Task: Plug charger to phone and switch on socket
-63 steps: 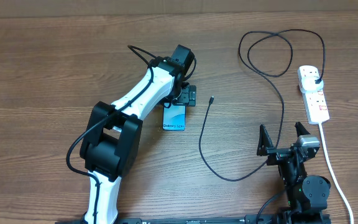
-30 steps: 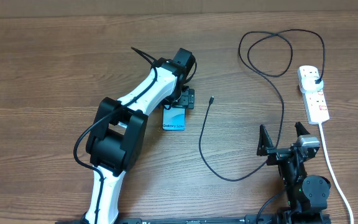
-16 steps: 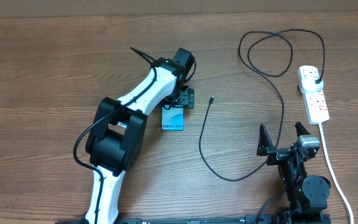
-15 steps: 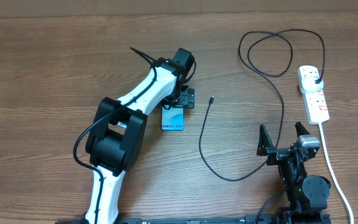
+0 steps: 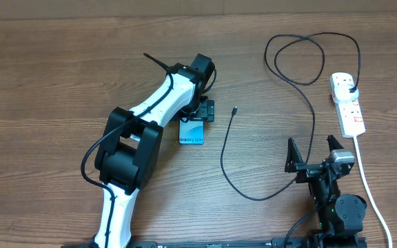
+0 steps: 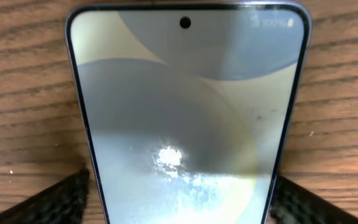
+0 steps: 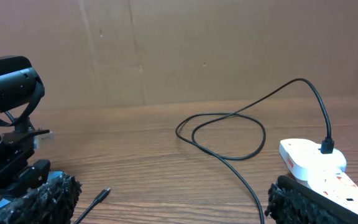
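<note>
- While the wooden counter point(image 5: 47, 69) carries everything, the left arm point(image 5: 150, 110) reaches mid-counter. Its left hand point(image 5: 200, 110) straddles the phone, fingers point(image 6: 67, 196) right at both edges. Can't tell if it's pinching.
- Right hand point(image 5: 314, 155) is spread wide and empty, near the front edge.
- Charger point(image 5: 222, 155) lies looped, plug in the socket, metal tip free just right of the phone.
- Socket point(image 5: 348, 103) sits far right.
- Phone point(image 5: 192, 131) lies flat, screen up.

The left tool point(image 5: 200, 114) sits over the top of the phone point(image 5: 193, 133). The black charger point(image 5: 222, 157) lies on the desk point(image 5: 47, 83), plugged into the white socket point(image 5: 348, 110).
</note>
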### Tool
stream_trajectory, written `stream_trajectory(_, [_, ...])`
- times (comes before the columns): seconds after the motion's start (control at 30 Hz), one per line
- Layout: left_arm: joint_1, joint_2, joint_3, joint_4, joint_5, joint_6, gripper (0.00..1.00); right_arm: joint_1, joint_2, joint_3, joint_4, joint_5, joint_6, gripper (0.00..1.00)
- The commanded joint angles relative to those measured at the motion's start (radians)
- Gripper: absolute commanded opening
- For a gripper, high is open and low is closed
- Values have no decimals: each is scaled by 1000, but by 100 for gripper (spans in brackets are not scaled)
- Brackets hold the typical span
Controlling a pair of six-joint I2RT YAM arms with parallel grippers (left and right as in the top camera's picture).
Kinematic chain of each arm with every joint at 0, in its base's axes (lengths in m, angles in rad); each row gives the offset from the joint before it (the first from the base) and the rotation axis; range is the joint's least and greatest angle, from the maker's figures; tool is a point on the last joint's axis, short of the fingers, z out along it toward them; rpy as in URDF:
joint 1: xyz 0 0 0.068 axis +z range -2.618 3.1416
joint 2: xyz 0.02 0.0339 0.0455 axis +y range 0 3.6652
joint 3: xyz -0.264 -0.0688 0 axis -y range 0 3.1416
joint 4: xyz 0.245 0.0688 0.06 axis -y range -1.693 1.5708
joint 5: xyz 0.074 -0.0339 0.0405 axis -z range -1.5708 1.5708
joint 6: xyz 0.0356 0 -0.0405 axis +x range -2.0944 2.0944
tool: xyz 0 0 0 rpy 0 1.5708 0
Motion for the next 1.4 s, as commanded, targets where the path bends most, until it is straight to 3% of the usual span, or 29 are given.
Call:
stream_trajectory(0.0, [3,82,-31,-9,46,-11,90,-1,-9,-10,6,6,-5,100])
stream_trajectory(0.4, [3,82,-31,-10,47,-11,84,-1,-9,-10,6,6,-5,100])
stream_trajectory(1.37, [3,82,-31,-21,47,-11,86,-1,-9,-10,6,6,-5,100])
